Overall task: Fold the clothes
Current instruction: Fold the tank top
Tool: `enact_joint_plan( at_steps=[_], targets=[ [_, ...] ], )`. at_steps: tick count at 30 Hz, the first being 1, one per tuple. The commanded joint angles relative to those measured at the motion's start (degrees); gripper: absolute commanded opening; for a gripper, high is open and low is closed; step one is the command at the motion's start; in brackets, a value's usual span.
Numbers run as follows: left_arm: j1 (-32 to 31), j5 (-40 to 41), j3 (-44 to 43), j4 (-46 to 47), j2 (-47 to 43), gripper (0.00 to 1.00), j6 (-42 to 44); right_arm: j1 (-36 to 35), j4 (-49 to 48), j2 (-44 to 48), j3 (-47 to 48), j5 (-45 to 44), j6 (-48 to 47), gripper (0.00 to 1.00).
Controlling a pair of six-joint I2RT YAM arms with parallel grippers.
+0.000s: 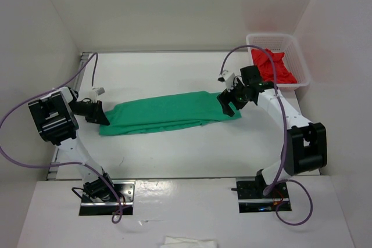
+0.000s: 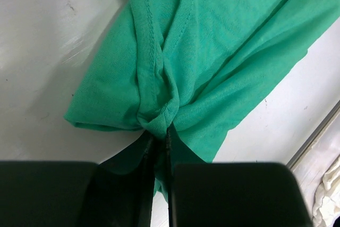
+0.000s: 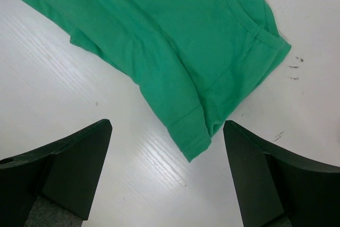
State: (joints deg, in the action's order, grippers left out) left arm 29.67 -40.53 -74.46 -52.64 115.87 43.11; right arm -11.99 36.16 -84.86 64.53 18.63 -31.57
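Emerald-green thin-fabric T-shirt (image 1: 165, 113) lies mid-way across the white worktop (image 1: 174, 161), already folded into a long narrow band, left jaws nipped shut on its bunched end, right jaws wide and empty astride the other end; crosswise folds judged outstanding.

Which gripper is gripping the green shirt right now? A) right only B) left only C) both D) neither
B: the left gripper has its jaws pinched on a bunched fold of the green T-shirt, while the right gripper stands wide open at its other end.
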Motion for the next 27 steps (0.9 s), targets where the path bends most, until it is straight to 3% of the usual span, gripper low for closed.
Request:
enact_joint_plan(
  at_steps=[1, 6, 19, 27],
  targets=[
    [-0.3, 2.7, 1.4, 1.2, 1.4, 0.13, 1.4, 2.7, -0.9, -1.4, -1.2, -0.7, -0.1, 0.94],
    [-0.3, 3.2, 1.9, 1.8, 0.3, 0.13, 0.9, 7.2, -0.2, -4.8, -1.3, 5.0, -0.1, 0.94],
    [-0.3, 3.2, 2.5, 1.8, -0.2, 0.13, 0.9, 7.2, -0.6, -12.8, 1.4, 8.1, 0.5, 0.89],
    [-0.3, 3.2, 3.6, 1.8, -0.7, 0.13, 1.4, 14.5, -1.0, -16.2, 3.3, 13.9, -0.1, 0.89]
  ],
)
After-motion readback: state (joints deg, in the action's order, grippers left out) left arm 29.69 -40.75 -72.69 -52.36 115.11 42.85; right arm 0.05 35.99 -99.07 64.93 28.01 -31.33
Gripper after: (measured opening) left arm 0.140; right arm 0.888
